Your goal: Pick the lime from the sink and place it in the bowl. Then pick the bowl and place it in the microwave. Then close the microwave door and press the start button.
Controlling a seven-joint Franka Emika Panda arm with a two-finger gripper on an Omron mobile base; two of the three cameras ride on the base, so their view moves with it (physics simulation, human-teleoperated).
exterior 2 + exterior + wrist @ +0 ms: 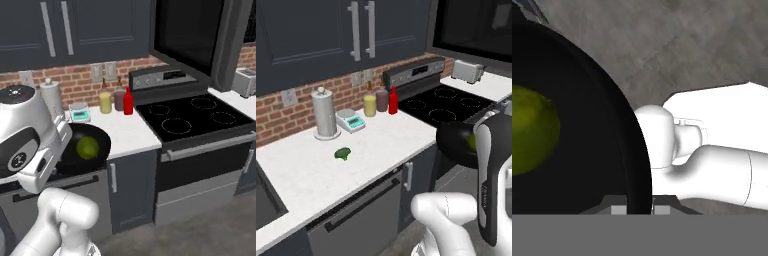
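Gripper [638, 207] closed down on the bowl [587, 130] rim, one fingertip each side of the wall, gap is just the rim thickness

Bowl is off the counter, carried in the air in front of the lower cabinets, left of the stove [200, 120]. Roughly upright, opening up, slightly tilted. Round, so no long axis to call

Lime [88, 147] sits inside the bowl near the middle; from the left camera it peeks out as a green sliver [472, 142] behind the forearm

Under the bowl, floor and the robot's own base links, nothing touching it

Behind it, counter [381, 145] with a small green vegetable [343, 153] lying alone, well apart from the rest. Further back along the brick wall: paper towel holder [325, 114], kitchen scale [351, 120], yellow jar [370, 105], dark red jar [382, 100], red bottle [393, 100], tight row

Sink [263, 200] corner at far left edge

Microwave [195, 30] above the stove, microwave door [232, 42] swung open to the left, broad dark face in view. Toaster [246, 81] on the far counter past the stove
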